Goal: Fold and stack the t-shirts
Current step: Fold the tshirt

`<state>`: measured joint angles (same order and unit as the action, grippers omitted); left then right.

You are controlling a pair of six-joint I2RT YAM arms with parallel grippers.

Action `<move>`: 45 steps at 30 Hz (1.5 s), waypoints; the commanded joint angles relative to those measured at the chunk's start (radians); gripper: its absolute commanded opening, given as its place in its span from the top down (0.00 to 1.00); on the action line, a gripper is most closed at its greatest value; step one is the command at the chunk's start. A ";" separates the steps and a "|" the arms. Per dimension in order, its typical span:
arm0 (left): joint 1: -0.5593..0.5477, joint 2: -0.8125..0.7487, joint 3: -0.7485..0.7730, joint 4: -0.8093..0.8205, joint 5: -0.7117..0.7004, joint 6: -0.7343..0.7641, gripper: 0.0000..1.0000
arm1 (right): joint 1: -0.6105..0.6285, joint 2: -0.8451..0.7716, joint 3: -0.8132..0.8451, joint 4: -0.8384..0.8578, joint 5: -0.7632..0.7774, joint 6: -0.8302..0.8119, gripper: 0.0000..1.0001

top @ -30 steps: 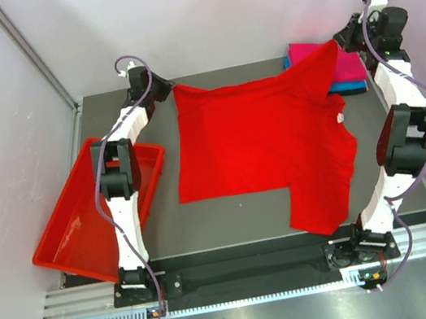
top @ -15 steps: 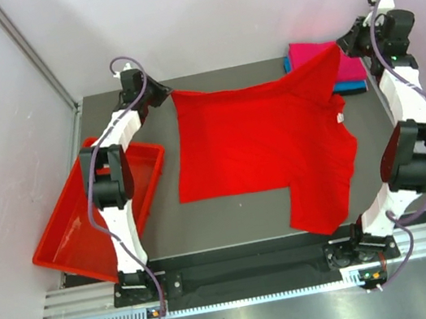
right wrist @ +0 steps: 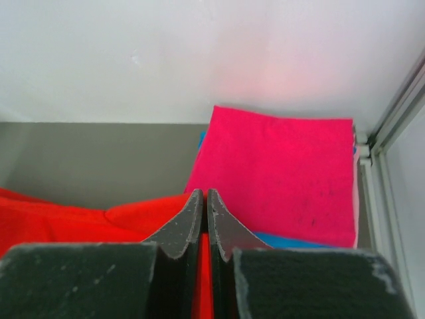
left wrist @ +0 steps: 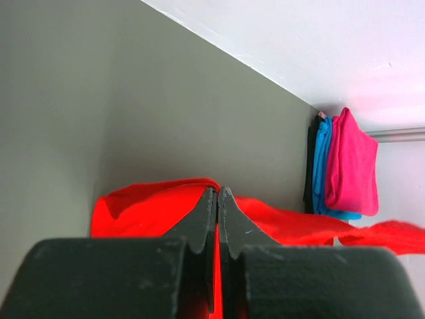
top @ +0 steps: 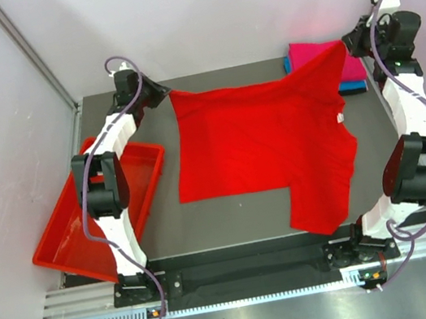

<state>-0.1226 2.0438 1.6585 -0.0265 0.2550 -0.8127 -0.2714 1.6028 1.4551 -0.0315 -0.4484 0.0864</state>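
At the far edge of the worktop [top: 233,226], the left gripper [top: 159,95] and right gripper [top: 344,44] are each clamping a corner of the spread red shirt [top: 261,151]. Moving both level and together is looking best for a square fold.

Bright and even in the overhead view, lit softly from above, with faint, soft-edged shadows. Red t-shirt [top: 260,143] saturated almost to flatness, folds hardly legible. In both wrist views, fairly sharp on the grey table [left wrist: 99,100] and the magenta t-shirt [right wrist: 279,173]; dark and out of focus along the bottom on the left gripper [left wrist: 218,191] and right gripper [right wrist: 204,193]. Faint pink glow on the white wall [right wrist: 279,80], upper middle of the right wrist view.
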 commanded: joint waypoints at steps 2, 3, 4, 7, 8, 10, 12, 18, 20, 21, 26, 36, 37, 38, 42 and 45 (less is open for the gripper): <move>0.009 -0.007 0.032 0.037 0.018 0.007 1.00 | -0.005 0.028 0.048 0.199 -0.006 -0.079 1.00; 0.009 -0.002 0.044 0.036 0.018 0.007 1.00 | -0.005 0.035 0.048 0.215 -0.010 -0.080 1.00; 0.009 0.003 0.052 0.036 0.018 0.006 1.00 | -0.003 0.040 0.045 0.234 -0.015 -0.111 1.00; 0.009 0.027 0.081 0.036 0.023 0.004 1.00 | -0.003 0.065 0.036 0.310 -0.056 -0.129 1.00; 0.009 0.038 0.093 0.037 0.026 0.003 1.00 | -0.003 0.071 0.030 0.327 -0.081 -0.129 1.00; 0.009 0.050 0.101 0.045 0.030 -0.002 1.00 | -0.003 0.080 0.005 0.350 -0.104 -0.131 1.00; 0.009 0.056 0.115 0.040 0.038 0.000 1.00 | 0.001 0.071 -0.036 0.366 -0.113 -0.143 1.00; 0.008 0.062 0.103 -0.043 0.027 0.066 1.00 | 0.005 0.019 -0.165 0.378 -0.069 -0.171 1.00; 0.008 0.064 0.086 -0.055 0.035 0.083 1.00 | 0.005 0.008 -0.193 0.374 -0.053 -0.163 1.00; 0.008 0.065 0.081 -0.065 0.038 0.092 1.00 | 0.005 -0.003 -0.220 0.367 -0.050 -0.163 1.00; 0.003 0.093 0.072 -0.124 0.072 0.124 1.00 | 0.003 -0.029 -0.285 0.343 -0.006 -0.174 1.00; -0.026 0.101 0.078 -0.325 0.017 0.262 1.00 | 0.005 -0.121 -0.334 0.156 0.091 -0.214 1.00; -0.035 0.101 0.083 -0.355 0.009 0.274 1.00 | 0.003 -0.125 -0.332 0.124 0.111 -0.214 1.00; -0.040 0.101 0.083 -0.371 0.000 0.283 1.00 | 0.004 -0.133 -0.331 0.057 0.117 -0.214 1.00; -0.054 0.102 0.083 -0.417 -0.039 0.320 1.00 | 0.005 -0.155 -0.357 -0.054 0.114 -0.194 0.99; -0.068 0.105 0.087 -0.455 -0.083 0.343 1.00 | 0.004 -0.159 -0.368 -0.123 0.131 -0.171 1.00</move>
<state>-0.1768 2.1567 1.7325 -0.4252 0.2333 -0.5266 -0.2707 1.4815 1.1023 -0.0498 -0.3431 -0.1017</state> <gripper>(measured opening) 0.015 0.011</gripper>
